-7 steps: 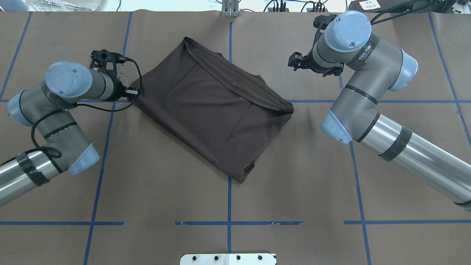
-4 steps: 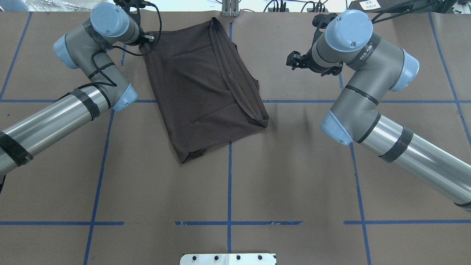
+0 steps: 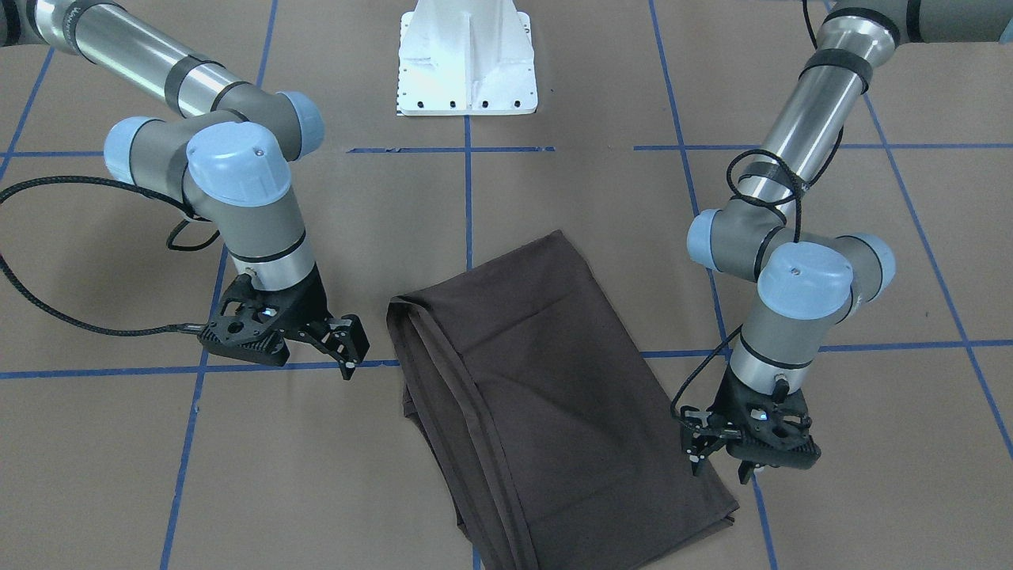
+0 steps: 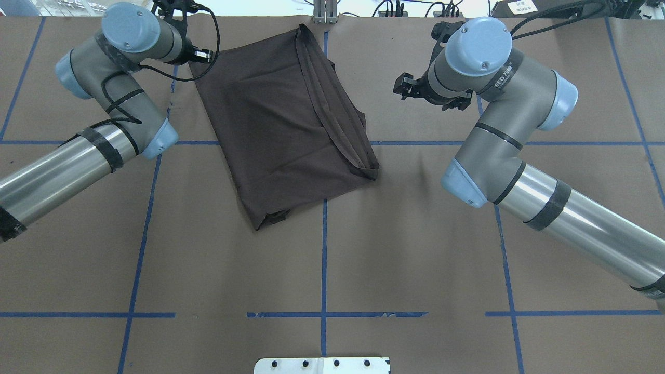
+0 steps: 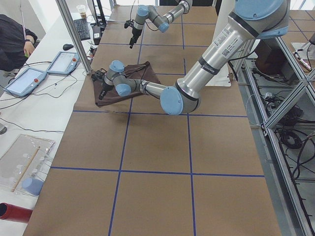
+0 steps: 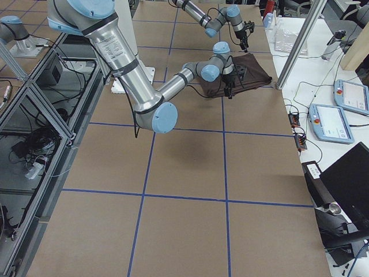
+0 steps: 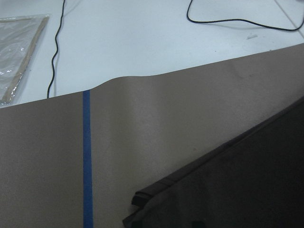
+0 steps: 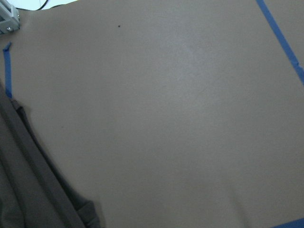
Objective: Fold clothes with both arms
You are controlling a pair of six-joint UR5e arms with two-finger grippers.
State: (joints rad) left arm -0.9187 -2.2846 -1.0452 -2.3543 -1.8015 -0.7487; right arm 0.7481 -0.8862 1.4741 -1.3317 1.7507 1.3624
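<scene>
Cloth like this dark T-shirt (image 3: 546, 372) is light, limp and has no stiffness of its own, so it will sag and slide across the brown worktop (image 3: 601, 198) sooner than hold a shape. It lies flat as a skewed rectangle, already folded over on itself, on the side of the worktop away from the robot's base and between the two arms. Several stacked edges (image 3: 443, 427) run along one long side, and these layers would likely shift against each other if only the top one is pinched. The left claw (image 3: 720, 465) hovers right at the opposite long side, near a corner. Its fingers are apparently spread with nothing between them, though the angle is poor. The right claw (image 3: 348, 356) hangs just beside the layered side, apart from the cloth, fingers spread and empty. A sound hold, I judge, takes two corners of one short end, with both claws pinching through every layer and lifting evenly so the fabric does not bunch.
</scene>
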